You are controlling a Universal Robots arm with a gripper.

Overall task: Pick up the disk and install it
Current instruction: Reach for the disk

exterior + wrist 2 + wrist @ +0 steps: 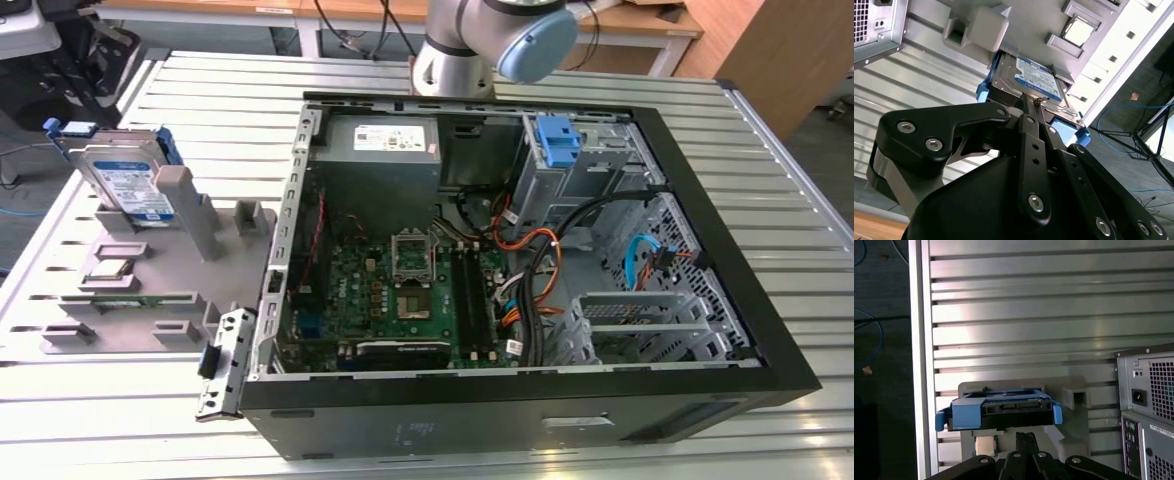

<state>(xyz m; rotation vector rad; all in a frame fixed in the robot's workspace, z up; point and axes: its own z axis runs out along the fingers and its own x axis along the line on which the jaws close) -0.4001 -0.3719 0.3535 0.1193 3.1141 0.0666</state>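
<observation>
second wrist view: the gripper has its fingers pressed together, gripping nothing. the disk sits beyond the fingertips, in line with them and apart from them. both wrist views agree. disk: silver metal body, white-and-blue label, blue carrier bracket around its edges. exterior view: it stands on edge, leaning slightly, in a grey fixture on the slatted metal table, at the exterior view's left of the open computer case. the arm rises behind the case's far side.
</observation>
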